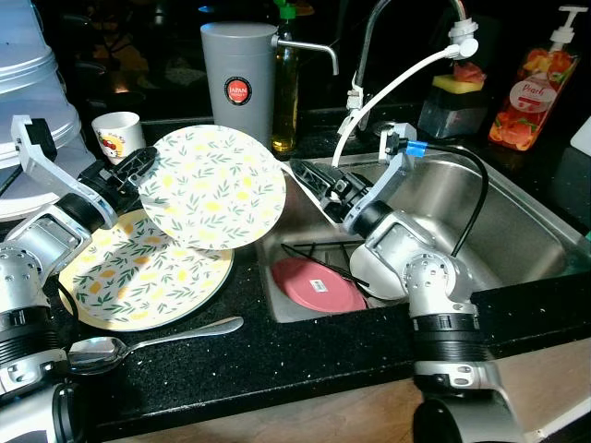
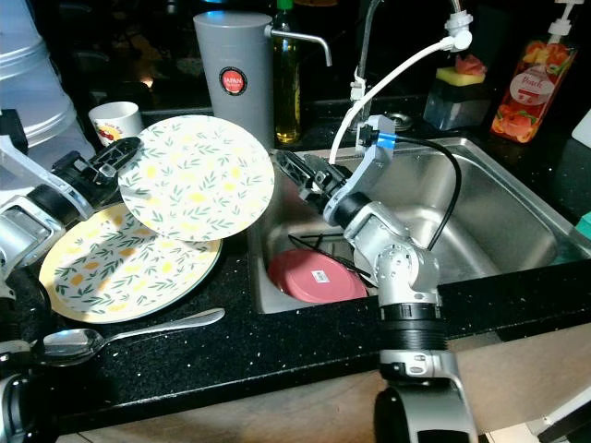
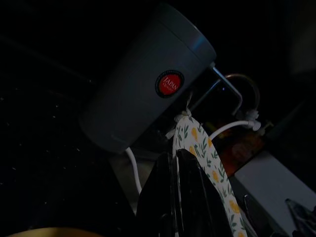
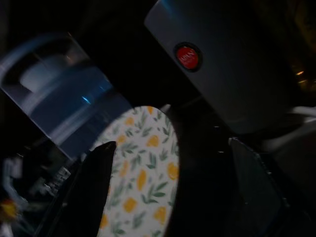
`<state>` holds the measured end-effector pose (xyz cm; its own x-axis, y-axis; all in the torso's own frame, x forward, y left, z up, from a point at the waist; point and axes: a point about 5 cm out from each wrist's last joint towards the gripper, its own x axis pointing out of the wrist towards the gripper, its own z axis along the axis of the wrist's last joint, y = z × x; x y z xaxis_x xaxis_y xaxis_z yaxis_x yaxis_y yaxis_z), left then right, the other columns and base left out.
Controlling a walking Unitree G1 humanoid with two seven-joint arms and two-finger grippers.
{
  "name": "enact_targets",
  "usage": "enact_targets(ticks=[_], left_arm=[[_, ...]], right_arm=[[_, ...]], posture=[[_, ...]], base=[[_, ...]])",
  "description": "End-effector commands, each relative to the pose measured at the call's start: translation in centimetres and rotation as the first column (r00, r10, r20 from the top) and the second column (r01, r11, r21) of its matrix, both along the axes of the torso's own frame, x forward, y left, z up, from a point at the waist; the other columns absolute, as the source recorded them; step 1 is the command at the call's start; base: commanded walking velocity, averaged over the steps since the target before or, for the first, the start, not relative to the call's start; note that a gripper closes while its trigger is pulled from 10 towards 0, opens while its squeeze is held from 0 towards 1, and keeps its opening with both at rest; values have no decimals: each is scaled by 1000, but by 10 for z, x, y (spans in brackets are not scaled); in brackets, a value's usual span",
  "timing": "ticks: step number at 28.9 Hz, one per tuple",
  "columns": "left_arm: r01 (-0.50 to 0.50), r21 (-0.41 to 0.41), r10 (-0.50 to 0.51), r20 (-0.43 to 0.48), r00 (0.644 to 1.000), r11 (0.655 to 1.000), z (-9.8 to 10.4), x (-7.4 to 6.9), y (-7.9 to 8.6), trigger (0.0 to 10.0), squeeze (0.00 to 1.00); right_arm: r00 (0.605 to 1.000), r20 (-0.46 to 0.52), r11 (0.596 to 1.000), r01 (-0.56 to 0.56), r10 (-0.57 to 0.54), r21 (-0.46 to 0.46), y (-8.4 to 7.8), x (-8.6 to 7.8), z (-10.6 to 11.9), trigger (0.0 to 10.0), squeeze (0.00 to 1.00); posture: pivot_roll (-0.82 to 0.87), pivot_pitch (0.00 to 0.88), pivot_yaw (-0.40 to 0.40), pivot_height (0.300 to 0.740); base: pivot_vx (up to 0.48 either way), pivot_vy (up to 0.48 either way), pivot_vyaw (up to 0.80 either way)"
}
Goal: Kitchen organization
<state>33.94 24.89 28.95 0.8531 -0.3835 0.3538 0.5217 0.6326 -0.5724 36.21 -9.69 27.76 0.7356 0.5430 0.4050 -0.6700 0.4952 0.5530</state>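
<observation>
My left gripper (image 1: 140, 169) is shut on the left rim of a floral plate (image 1: 217, 185), holding it tilted above the counter. The left wrist view shows that plate's edge (image 3: 208, 154) pinched between the black fingers (image 3: 173, 197). Below it, a second floral plate (image 1: 138, 277) lies flat on the black counter. My right gripper (image 1: 303, 177) stands open over the sink's left edge, just beside the held plate's right rim and apart from it. In the right wrist view the plate (image 4: 143, 187) sits between the spread fingers (image 4: 96, 192).
A pink plate (image 1: 314, 284) lies in the steel sink (image 1: 517, 221). A spoon (image 1: 138, 343) rests near the counter's front edge. Behind stand a grey canister (image 1: 238, 78), an oil bottle (image 1: 284, 92), a small cup (image 1: 118, 136), the faucet (image 1: 369, 46) and a soap bottle (image 1: 534, 88).
</observation>
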Motion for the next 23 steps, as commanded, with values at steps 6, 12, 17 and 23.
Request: enact_targets(ticks=[6,12,17,23], left_arm=[[25,-28,-24,33,999,999,3,1,-6,0,0],[33,-40,-31,45,999,999,6,0,-4,0,0],[51,-43,-48,54,997,998,6,-1,-7,0,0],[58,-46,-55,57,997,997,6,-1,-8,0,0]], right_arm=[[998,-3,990,-55,55,-127,19,-6,-4,10000,0],[999,-12,984,-44,43,-172,20,-5,-9,10000,0],[989,-48,975,-144,137,-169,34,-14,-15,10000,0],[977,-59,965,-213,207,-153,40,-19,-15,10000,0]], posture=[[72,82,26,740],[73,78,24,740],[73,71,20,740],[72,64,20,740]], base=[[0,0,0],[0,0,0],[0,0,0],[0,0,0]])
